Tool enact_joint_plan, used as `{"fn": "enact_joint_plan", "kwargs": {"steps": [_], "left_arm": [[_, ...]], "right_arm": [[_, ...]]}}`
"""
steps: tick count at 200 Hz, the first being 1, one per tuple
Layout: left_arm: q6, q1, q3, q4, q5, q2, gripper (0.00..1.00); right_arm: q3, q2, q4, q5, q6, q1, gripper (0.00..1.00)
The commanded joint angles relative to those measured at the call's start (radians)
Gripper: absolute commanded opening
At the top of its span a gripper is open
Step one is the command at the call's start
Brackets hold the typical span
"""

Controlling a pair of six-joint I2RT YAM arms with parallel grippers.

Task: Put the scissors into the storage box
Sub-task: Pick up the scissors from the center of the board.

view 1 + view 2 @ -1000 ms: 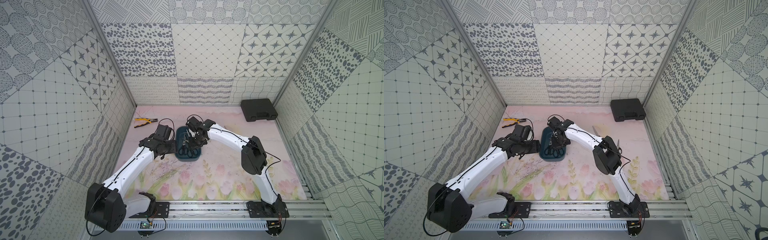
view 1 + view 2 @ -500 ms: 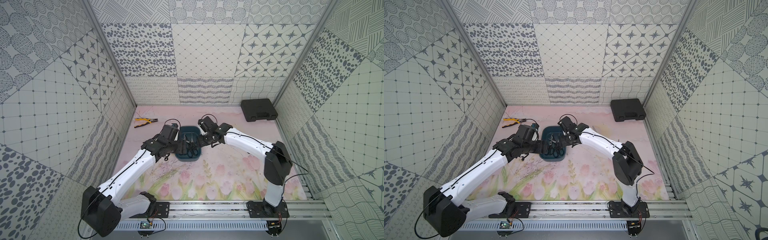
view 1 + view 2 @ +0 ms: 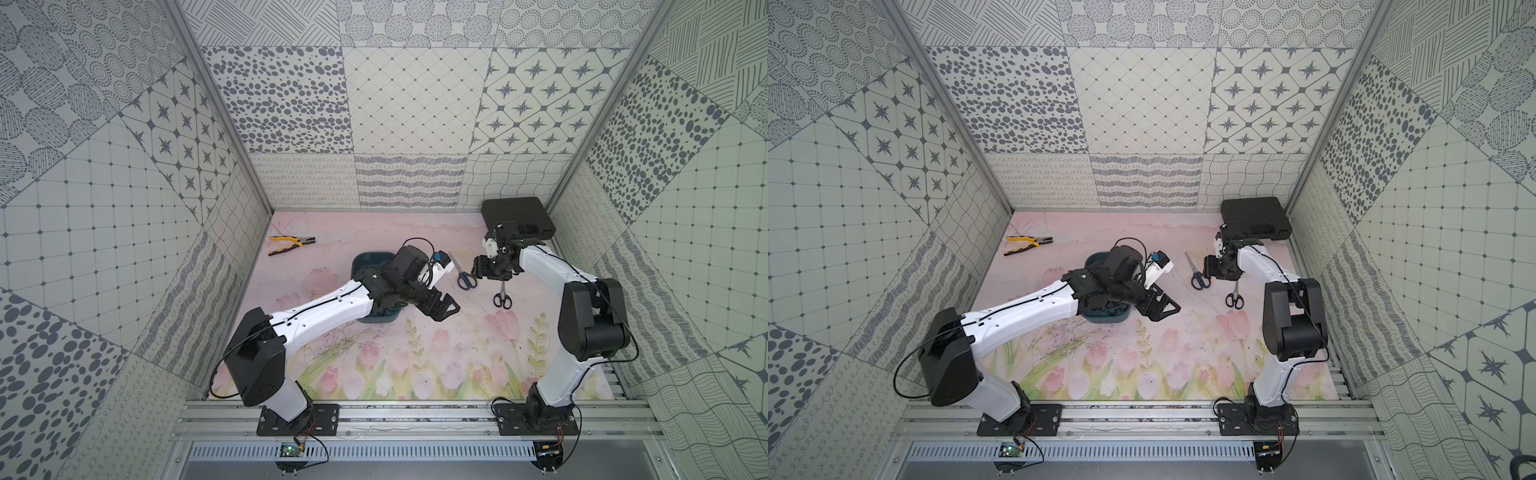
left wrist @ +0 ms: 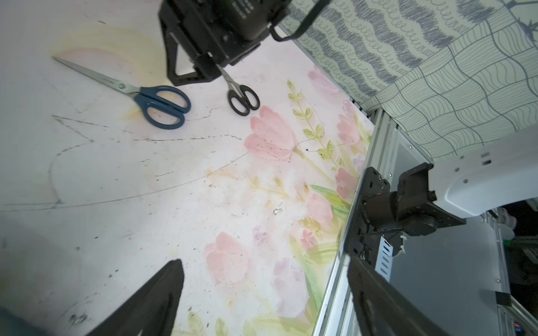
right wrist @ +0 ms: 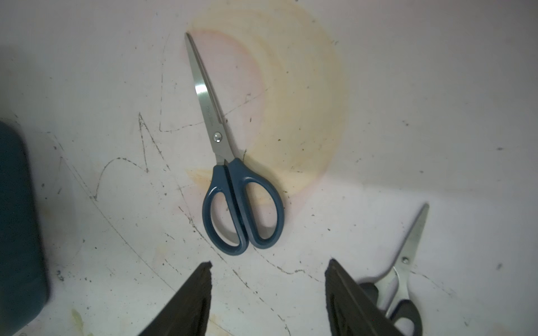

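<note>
Flowery pink mat (image 3: 374,357) is carrying two pairs that are waiting outside the box. The blue-handled scissors (image 5: 227,151) are lying flat with blades shut, and the small black scissors (image 5: 407,261) are lying just beside them.

Right gripper (image 5: 269,263) is hovering over that spot, jaws standing apart with nothing between them. One finger is overlapping the black handles in its wrist view. Left gripper (image 3: 444,312) is hanging wide open and empty over the mat next to the storage box (image 3: 365,259), whose inside the left arm is hiding.

My take: the right arm is lining up for the blue pair. I'd be centring on the neck just behind the pivot, turning the jaws across it, then going straight down, so the closing finger isn't dragging the black pair along.
</note>
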Motion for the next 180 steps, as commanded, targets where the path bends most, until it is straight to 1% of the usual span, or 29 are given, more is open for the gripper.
{"fn": "enact_joint_plan", "kwargs": {"steps": [1,20,39,73,91,135,157,180], "left_arm": [[0.016,-0.016,0.036,0.113,0.180,0.096,0.98],[0.023,-0.019,0.034,0.090,0.164,0.113,0.98],[0.018,-0.018,0.014,0.097,0.153,0.109,0.98],[0.014,-0.018,-0.008,0.085,0.130,0.109,0.97],[0.008,-0.019,-0.023,0.096,0.128,0.107,0.97],[0.002,-0.018,-0.028,0.092,0.121,0.109,0.97],[0.004,-0.019,-0.029,0.086,0.111,0.104,0.97],[0.008,-0.019,-0.029,0.079,0.104,0.104,0.97]], "right_arm": [[0.073,0.028,-0.023,0.057,-0.059,0.038,0.64],[0.106,0.072,-0.042,0.164,-0.070,0.074,0.62],[0.120,0.108,-0.051,0.198,-0.077,0.092,0.60],[0.136,0.161,-0.053,0.221,-0.077,0.108,0.59],[0.148,0.190,-0.059,0.227,-0.073,0.115,0.54],[0.163,0.240,-0.059,0.237,-0.073,0.126,0.49],[0.170,0.259,-0.061,0.263,-0.081,0.132,0.47],[0.173,0.269,-0.061,0.265,-0.082,0.135,0.42]]}}
